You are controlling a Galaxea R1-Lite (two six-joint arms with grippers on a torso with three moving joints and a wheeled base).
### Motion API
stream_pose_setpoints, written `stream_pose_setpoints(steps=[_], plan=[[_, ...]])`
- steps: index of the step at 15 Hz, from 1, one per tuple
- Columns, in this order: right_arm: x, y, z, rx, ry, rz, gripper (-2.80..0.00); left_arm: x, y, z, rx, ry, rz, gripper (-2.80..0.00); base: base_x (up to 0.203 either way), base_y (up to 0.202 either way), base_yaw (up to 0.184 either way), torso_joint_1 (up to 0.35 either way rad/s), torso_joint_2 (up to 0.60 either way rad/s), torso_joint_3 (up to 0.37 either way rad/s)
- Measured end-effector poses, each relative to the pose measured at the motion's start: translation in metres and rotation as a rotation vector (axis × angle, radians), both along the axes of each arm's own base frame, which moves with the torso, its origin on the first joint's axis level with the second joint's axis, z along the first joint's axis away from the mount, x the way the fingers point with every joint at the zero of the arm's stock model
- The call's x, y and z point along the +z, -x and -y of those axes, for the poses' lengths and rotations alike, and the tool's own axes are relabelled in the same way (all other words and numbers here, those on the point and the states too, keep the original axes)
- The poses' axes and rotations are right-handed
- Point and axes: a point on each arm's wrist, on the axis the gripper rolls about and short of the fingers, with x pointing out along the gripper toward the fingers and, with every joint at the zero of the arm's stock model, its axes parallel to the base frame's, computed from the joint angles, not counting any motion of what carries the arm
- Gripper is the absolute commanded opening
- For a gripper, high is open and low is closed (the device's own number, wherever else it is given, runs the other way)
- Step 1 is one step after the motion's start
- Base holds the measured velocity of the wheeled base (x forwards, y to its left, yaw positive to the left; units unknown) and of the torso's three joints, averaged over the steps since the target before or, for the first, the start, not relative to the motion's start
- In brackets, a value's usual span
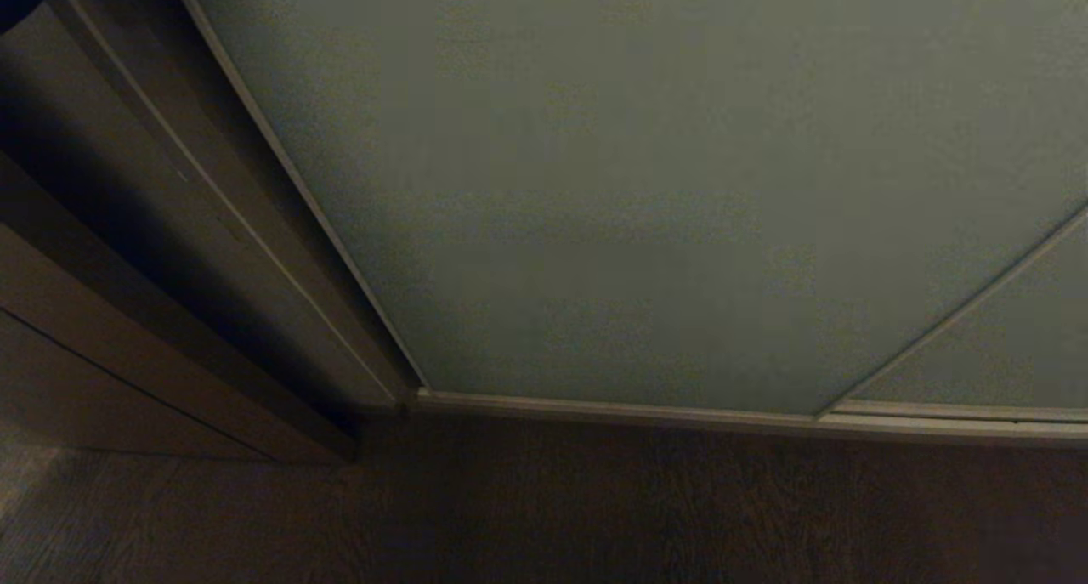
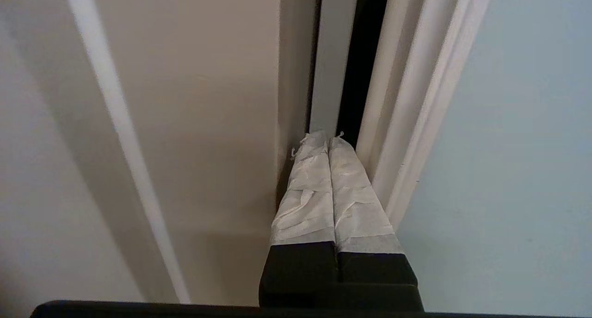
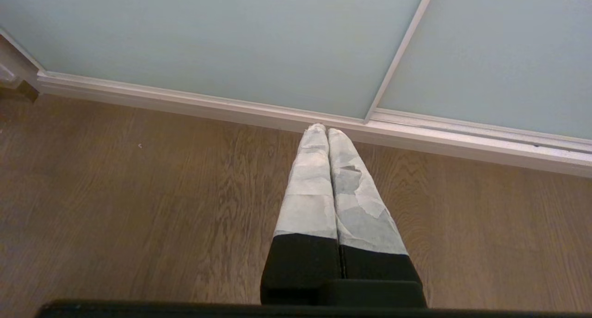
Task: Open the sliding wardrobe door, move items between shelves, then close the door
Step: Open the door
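Here we are, low down in front of the large, flat, matte pale grey-green sliding wardrobe door (image 1: 612,184), and in the head view it fills most of what we see, smooth and unmarked, bordered by a slim silvery-beige frame edge (image 1: 297,176) along its left side. A second grey-green panel (image 1: 994,346) of the same matte finish overlaps it at the right, the thin frame line slanting between them. Along the bottom runs the pale ribbed floor track (image 1: 680,414), and below it the dark brown wood-grain floor (image 1: 595,507). To the left stands the dark brown wooden panelling (image 1: 127,252), stepped in flat square-edged bands. Only a dark bit of our left arm shows here, at the top left corner.

Over to the left wrist view: our left gripper (image 2: 329,140) has its two long tapering fingers pressed tight together, nothing between them, each wrapped in creased white tape (image 2: 305,202) above black bases. The tips sit right at the narrow dark gap (image 2: 360,54) between the smooth beige panelling and the door's pale moulded frame edge; whether they touch either side we cannot tell.

On the right wrist view, our right gripper (image 3: 327,130) is likewise closed and empty, its white-taped fingers, the tape torn on one, pointing down over the warm grained floor towards the track, just where the two door panels meet.
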Motion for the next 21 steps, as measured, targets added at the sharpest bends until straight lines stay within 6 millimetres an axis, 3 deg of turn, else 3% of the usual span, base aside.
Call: stream_pose_setpoints(steps=[9,17,21], plan=[[0.000,0.000,0.000,0.000,0.000,0.000,-2.80,-0.001,-0.016,0.010,-0.083,-0.032,-0.010,-2.80,0.000,0.000,0.000,0.000,0.00,0.000],[0.000,0.000,0.000,0.000,0.000,0.000,-2.80,-0.001,-0.031,0.036,-0.186,-0.047,-0.035,-2.80,0.000,0.000,0.000,0.000,0.00,0.000],[0.000,0.000,0.000,0.000,0.000,0.000,-2.80,-0.002,-0.042,0.058,-0.253,-0.058,-0.031,-2.80,0.000,0.000,0.000,0.000,0.00,0.000]])
